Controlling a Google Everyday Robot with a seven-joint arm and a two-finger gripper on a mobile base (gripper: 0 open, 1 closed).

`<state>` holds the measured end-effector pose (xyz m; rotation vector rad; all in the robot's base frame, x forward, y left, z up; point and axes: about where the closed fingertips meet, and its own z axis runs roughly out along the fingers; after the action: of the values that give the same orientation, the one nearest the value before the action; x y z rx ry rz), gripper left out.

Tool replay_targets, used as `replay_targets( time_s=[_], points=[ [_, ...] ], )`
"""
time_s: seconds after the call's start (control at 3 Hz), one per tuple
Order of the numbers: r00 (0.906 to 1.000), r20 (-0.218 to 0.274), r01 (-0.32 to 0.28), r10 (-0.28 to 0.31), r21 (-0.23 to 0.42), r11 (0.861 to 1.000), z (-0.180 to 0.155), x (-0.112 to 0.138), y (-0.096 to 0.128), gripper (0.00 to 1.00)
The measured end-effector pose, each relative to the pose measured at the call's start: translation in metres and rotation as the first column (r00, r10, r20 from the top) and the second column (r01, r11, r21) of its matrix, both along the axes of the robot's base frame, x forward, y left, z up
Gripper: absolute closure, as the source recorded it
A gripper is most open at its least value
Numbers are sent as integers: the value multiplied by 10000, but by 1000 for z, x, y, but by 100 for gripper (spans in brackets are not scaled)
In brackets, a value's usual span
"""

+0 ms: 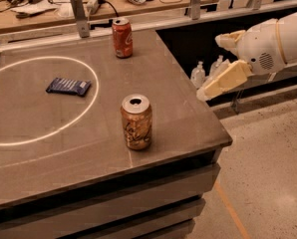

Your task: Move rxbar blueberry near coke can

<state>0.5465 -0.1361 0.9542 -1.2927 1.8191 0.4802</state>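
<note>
The rxbar blueberry [68, 86], a flat dark blue bar, lies on the grey table inside a white circle at the left. The coke can [122, 37], red with a silver top, stands upright at the table's far edge. My gripper [211, 66] hangs in the air off the table's right edge, well to the right of both. Its two cream fingers [224, 80] are spread apart and hold nothing.
A tan can with dark scribbled lettering [136, 122] stands upright near the table's front right. The table [188, 118] ends at a right edge and corner close to the gripper. Bottles [198, 75] stand on a grey ledge behind. A cluttered workbench [54, 9] runs along the back.
</note>
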Motion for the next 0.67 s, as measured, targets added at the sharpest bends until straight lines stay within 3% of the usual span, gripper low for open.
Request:
replay_targets(
  time_s=[0.33,0.67],
  points=[
    [10000,-4,-54,54,112,9999,-6,3,4,0],
    [9994,276,-207,199,286,9994,-21,22,13,0]
  ],
)
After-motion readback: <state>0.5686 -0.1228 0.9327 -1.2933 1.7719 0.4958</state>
